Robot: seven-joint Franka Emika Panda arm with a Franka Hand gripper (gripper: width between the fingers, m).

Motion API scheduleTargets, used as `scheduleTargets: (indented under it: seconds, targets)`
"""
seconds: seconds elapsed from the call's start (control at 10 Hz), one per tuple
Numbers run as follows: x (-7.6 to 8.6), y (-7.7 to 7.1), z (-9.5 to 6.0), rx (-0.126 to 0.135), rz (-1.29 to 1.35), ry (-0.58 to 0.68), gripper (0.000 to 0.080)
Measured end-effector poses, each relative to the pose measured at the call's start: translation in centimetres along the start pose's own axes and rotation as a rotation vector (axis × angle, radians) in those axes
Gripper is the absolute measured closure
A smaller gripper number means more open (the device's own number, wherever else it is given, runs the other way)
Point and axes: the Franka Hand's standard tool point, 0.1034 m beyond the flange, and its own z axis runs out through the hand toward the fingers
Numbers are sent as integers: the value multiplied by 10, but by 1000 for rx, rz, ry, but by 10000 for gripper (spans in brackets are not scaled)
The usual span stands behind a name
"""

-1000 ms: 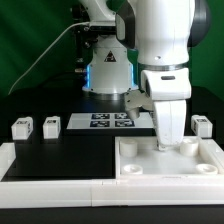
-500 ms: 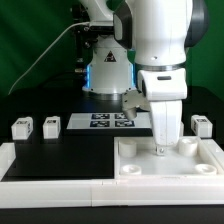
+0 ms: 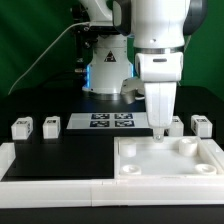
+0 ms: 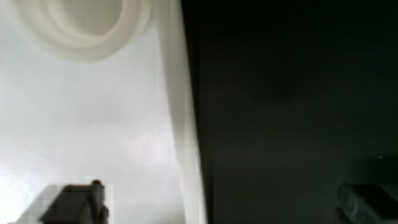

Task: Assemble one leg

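Two white legs with black-and-white tags stand at the exterior view's left (image 3: 21,127) (image 3: 51,125). Another leg (image 3: 202,125) stands at the right, and a fourth (image 3: 177,124) peeks out just beside my gripper (image 3: 158,131). The gripper hangs over the far edge of the large flat white part (image 3: 170,160) with round corner sockets. In the wrist view the gripper (image 4: 222,205) is open and empty. One finger (image 4: 71,205) is over the white part (image 4: 89,120), the other over the black table. A round socket (image 4: 80,30) shows ahead.
The marker board (image 3: 112,121) lies on the black table (image 3: 60,145) behind the middle. A raised white border (image 3: 50,170) runs along the table's front and left. The robot base (image 3: 108,70) stands at the back, with a green curtain behind it.
The gripper has risen off the flat white part and shifted toward the exterior view's left and back. The fourth leg beside it has come into sight.
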Motion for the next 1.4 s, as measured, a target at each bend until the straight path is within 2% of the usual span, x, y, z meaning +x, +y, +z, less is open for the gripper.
scheduleTargets:
  seconds: [0.5, 0.9, 1.2, 1.4]
  targets:
    - [-1, -13, -15, -18, 119, -2, 150]
    - [-2, -14, -13, -13, 154, -3, 150]
    - [-1, -14, -12, -12, 433, 1, 150]
    - [7, -22, -10, 0, 739, 9, 150]
